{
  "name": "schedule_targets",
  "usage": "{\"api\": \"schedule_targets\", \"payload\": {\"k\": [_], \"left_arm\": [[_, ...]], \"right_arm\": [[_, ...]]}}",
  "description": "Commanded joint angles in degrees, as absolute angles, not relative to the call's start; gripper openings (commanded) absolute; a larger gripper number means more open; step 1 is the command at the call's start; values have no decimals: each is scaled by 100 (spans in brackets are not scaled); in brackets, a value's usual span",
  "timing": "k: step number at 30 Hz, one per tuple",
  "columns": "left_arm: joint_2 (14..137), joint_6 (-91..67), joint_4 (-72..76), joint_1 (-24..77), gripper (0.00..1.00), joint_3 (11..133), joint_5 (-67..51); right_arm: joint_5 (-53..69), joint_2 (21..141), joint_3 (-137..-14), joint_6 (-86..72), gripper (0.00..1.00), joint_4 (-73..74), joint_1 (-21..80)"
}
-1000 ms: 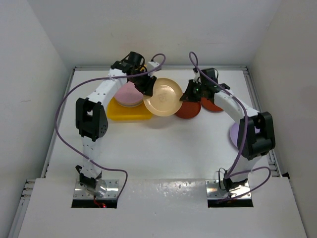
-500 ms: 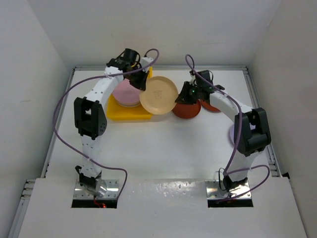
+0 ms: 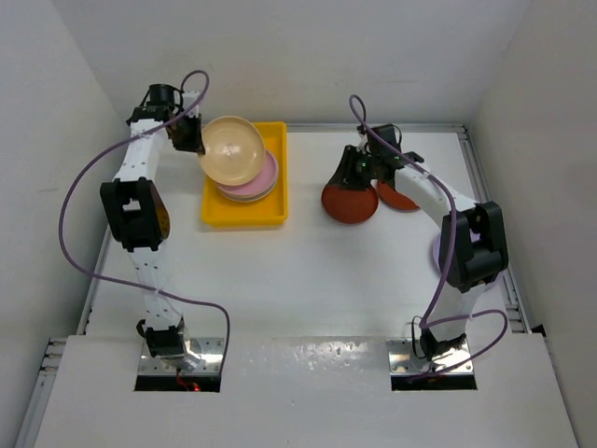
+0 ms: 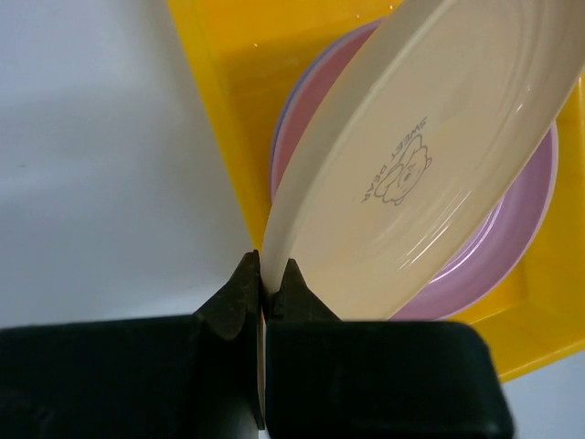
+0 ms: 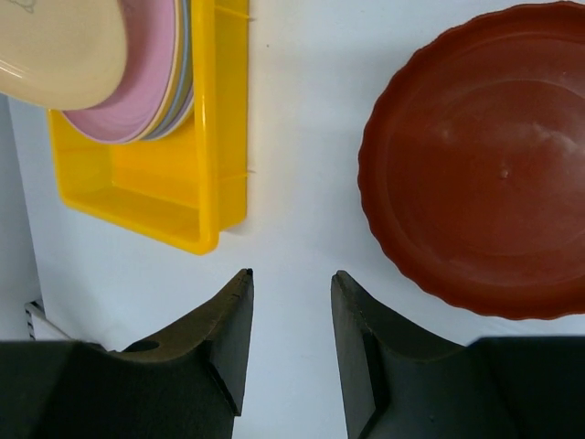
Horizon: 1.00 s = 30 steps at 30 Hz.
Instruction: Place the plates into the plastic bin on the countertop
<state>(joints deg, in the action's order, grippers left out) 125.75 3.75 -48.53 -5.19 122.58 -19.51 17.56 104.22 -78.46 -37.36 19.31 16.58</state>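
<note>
The tan plate point(image 4: 430, 155) I am holding carries a small print on its upper face: a little cartoon animal with "SWEET" above it and a second, smaller word I cannot read for sure. It hangs tilted over the plastic bin point(image 3: 244, 217), its far rim lower than the gripped one. The bin sits on the worktop point(image 3: 298, 280) near the far-left corner, long side running front to back. Inside lies a stack of plates with a pink plate point(image 4: 300, 137) on top; in the right wrist view, thin lilac, tan and blue rims show beneath it.

My left tool point(image 4: 265, 283) is clamped tight on the tan plate's rim, pinching it edge-on. The left arm point(image 3: 131, 201) stands along the left edge, its wrist up by the far-left corner and the tool pointing right.

A dark red plate point(image 3: 350, 203) rests near the far edge, right of the middle, with a second dark red plate point(image 3: 399, 198) just beside it. A lilac plate point(image 3: 438, 252) lies by the right edge, half hidden behind the right arm point(image 3: 471, 243).

My right tool point(image 5: 291, 338) has its jaws parted and holds nothing, hovering over bare worktop between the bin and the dark red plate.
</note>
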Motion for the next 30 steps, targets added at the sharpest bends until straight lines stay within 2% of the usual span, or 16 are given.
{"api": "schedule_targets", "payload": {"k": [1, 3, 5, 6, 7, 10, 18, 23, 24, 29, 30], "left_arm": [[12761, 220, -4764, -325, 0, 12182, -2171], [12814, 220, -4764, -387, 1, 12182, -2109], [12814, 220, -4764, -439, 13, 12120, -2109], [12814, 220, -4764, -439, 20, 12120, -2109], [12867, 281, -4764, -439, 37, 12059, -2109], [12867, 342, -4764, -439, 54, 11997, -1969], [12745, 650, -4764, -246, 57, 11997, -1468], [12569, 712, -4764, -193, 57, 11997, -1310], [12568, 712, -4764, -193, 57, 12049, -1310], [12243, 765, -4764, -193, 59, 12050, -1310], [12174, 765, -4764, -193, 59, 12050, -1379]], "right_arm": [[1652, 10204, -7910, -3621, 39, 2021, 1626], [1626, 10187, -7910, -3595, 39, 2065, 1608], [1609, 10152, -7901, -3551, 39, 2100, 1608], [1582, 10151, -7884, -3533, 39, 2118, 1617], [1582, 10134, -7866, -3516, 39, 2118, 1608], [1582, 10108, -7831, -3506, 39, 2118, 1600], [1617, 10055, -7928, -3463, 39, 2224, 1565], [1767, 9713, -7410, -3900, 41, 2162, 864], [1636, 9451, -7296, -3972, 47, 2240, 566], [145, 8413, -5927, -4429, 61, 2837, -743], [-425, 8141, -5602, -4656, 69, 3065, -886]]}}
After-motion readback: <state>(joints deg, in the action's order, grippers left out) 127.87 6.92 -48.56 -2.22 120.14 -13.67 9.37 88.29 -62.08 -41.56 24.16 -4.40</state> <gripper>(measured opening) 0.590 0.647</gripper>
